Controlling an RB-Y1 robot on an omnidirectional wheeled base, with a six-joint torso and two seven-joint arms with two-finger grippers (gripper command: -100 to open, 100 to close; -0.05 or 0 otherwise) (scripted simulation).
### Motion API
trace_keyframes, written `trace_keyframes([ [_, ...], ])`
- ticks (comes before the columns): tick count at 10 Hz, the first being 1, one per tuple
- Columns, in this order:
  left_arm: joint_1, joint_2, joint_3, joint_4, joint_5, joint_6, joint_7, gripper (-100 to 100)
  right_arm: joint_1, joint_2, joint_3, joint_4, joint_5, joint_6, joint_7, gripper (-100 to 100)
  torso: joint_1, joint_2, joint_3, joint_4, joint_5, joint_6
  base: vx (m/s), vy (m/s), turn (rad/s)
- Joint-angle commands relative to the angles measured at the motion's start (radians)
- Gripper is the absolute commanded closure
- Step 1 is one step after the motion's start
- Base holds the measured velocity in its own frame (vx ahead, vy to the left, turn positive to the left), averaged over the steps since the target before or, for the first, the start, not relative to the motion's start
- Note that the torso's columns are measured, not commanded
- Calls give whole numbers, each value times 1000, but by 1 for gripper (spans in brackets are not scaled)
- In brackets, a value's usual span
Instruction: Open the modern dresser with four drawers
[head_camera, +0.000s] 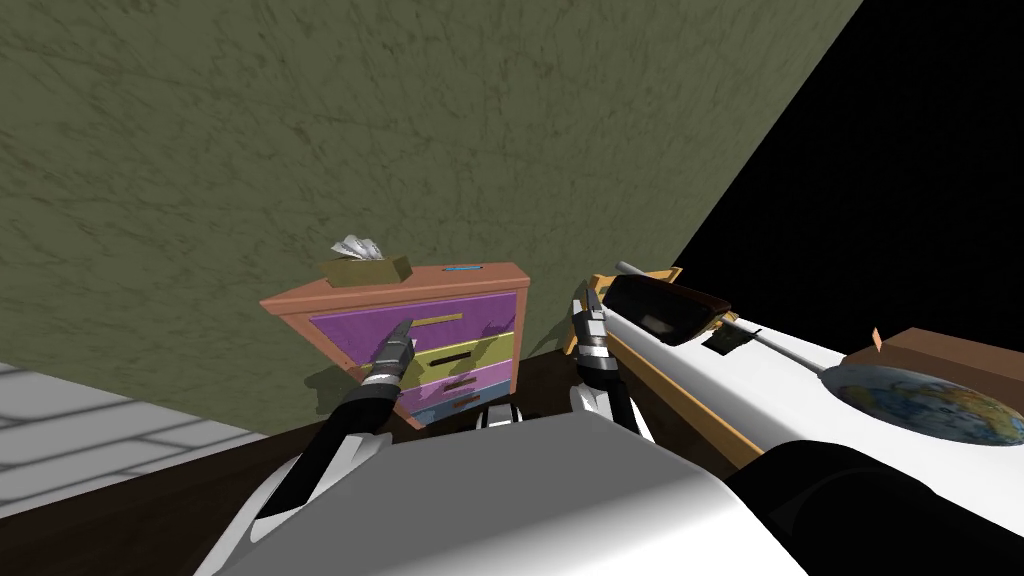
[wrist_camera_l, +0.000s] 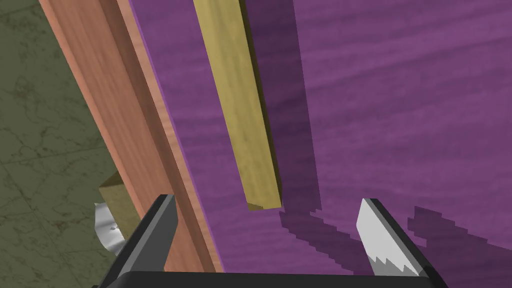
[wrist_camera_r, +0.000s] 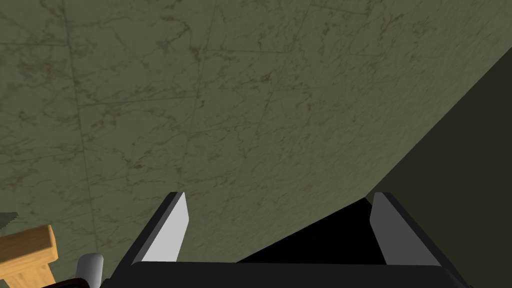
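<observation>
The dresser (head_camera: 300, 302) has a reddish wood frame and four drawers: purple on top, then yellow-green, pink-purple and blue. It stands against the olive wall. My left gripper (head_camera: 403, 326) is at the top purple drawer (head_camera: 490, 310), by the left end of its tan bar handle (head_camera: 438, 320). In the left wrist view the gripper (wrist_camera_l: 270, 225) is open. The handle (wrist_camera_l: 240, 100) ends just ahead of the gap between the fingers, and neither finger touches it. My right gripper (head_camera: 592, 300) is raised to the dresser's right, near the bed, and stands open (wrist_camera_r: 277, 225) with nothing in it.
A tissue box (head_camera: 365, 268) and a small blue item (head_camera: 462, 268) sit on the dresser top. A bed with a white cover (head_camera: 760, 380) and wooden frame lies close on the right, with a dark object (head_camera: 665, 310) on it. A black area fills the upper right.
</observation>
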Motion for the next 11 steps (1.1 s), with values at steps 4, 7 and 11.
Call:
trace_keyframes([
  [4,18,1,-6,-33,0,16,-1,100,0,0,0,0,0,0,0,0,0,3,1,1,0,0,23,1,-1],
  [7,38,5,-13,-53,2,15,-1,100,-1,0,0,0,0,0,0,0,-1,3,2,1,0,-1,-193,-40,20],
  [11,58,11,-23,-61,4,15,-2,100,-1,0,0,0,0,0,0,0,-1,1,0,-1,0,0,-158,-24,16],
])
